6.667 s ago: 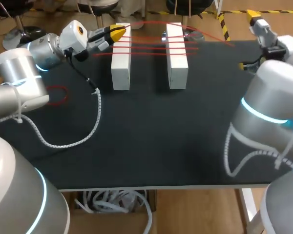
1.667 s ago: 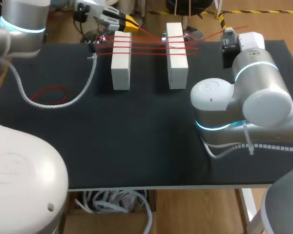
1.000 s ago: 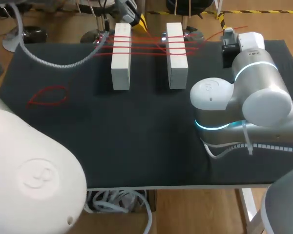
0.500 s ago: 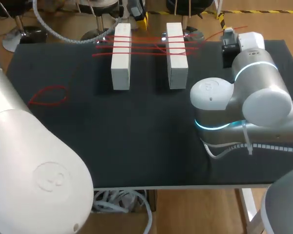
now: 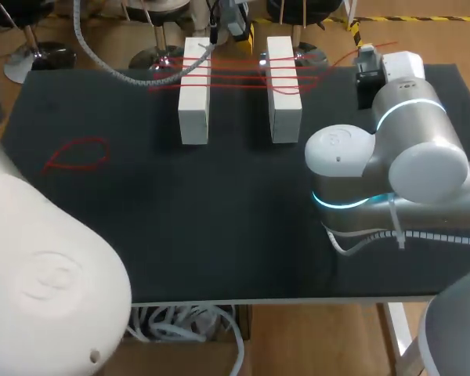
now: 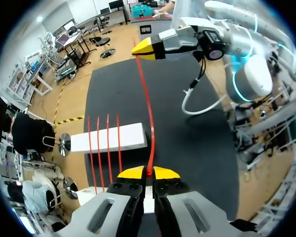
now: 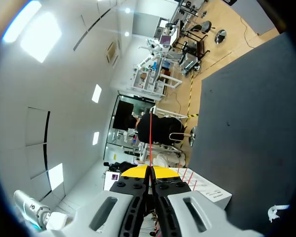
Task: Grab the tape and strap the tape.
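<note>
Two white blocks stand upright at the table's far side, the left block point(image 5: 193, 92) and the right block point(image 5: 283, 88). Red tape point(image 5: 235, 73) runs in several strands across both. My left gripper point(image 5: 240, 23) hangs above the far edge, between the blocks; in its wrist view the left gripper point(image 6: 148, 172) is shut on the red tape point(image 6: 146, 103). That strand stretches on to my right gripper point(image 6: 145, 48), shut on its other end. In the right wrist view the right gripper point(image 7: 149, 171) pinches the thin tape point(image 7: 150, 133).
A loose loop of red tape point(image 5: 78, 153) lies on the black table point(image 5: 219, 219) at the left. My right arm's elbow point(image 5: 384, 168) bulks over the right half of the table.
My left gripper has carried the tape rightward along the far edge, from over the left block to between the blocks. The right arm has moved and shut its gripper on the tape.
</note>
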`<state>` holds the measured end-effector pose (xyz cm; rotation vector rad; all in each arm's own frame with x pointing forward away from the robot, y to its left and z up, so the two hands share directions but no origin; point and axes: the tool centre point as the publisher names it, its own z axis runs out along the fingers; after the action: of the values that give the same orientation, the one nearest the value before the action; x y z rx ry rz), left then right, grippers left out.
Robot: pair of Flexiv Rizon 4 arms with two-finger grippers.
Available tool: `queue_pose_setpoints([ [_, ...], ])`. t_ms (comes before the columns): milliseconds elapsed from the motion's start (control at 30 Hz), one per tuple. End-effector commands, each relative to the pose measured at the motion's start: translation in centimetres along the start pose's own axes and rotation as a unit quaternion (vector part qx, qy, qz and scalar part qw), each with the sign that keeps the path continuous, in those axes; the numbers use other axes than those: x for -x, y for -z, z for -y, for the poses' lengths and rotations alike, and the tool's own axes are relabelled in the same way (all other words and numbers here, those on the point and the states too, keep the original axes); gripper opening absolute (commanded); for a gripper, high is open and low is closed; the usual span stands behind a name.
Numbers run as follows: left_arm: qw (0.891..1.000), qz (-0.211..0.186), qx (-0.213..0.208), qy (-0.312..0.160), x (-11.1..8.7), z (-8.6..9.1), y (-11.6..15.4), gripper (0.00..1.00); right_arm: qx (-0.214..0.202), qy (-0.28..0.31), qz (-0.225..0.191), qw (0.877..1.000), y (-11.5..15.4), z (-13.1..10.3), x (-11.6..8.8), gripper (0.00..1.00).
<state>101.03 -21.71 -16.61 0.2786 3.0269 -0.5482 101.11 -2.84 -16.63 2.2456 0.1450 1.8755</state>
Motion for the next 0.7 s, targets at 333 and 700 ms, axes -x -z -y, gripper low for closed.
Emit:
queue_pose_setpoints([
  [333, 0.996, -0.028, 0.003, -0.08, -0.42, -0.66, 1.13, 0.0, -0.002, 0.0, 0.003, 1.0, 0.06, -0.14, -0.2, 0.0],
  [700, 0.996, -0.028, 0.003, -0.08, -0.42, -0.66, 1.13, 0.0, -0.002, 0.0, 0.003, 1.0, 0.06, -0.14, -0.2, 0.0],
])
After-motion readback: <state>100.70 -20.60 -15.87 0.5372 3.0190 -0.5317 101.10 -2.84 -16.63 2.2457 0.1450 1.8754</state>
